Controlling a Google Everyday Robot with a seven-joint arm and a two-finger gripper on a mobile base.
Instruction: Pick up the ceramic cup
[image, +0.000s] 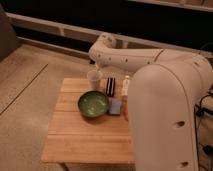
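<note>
The ceramic cup (94, 79) is small and pale beige, and stands upright at the far edge of the wooden table (85, 137), just behind the green bowl (93, 104). My gripper (95, 66) hangs from the white arm directly above the cup. Whether it touches the cup I cannot tell.
A dark rectangular object (110, 86) and a small white bottle (126, 86) lie right of the cup. A blue item (116, 106) and an orange item (125, 109) sit right of the bowl. My large white body (165, 115) covers the table's right side.
</note>
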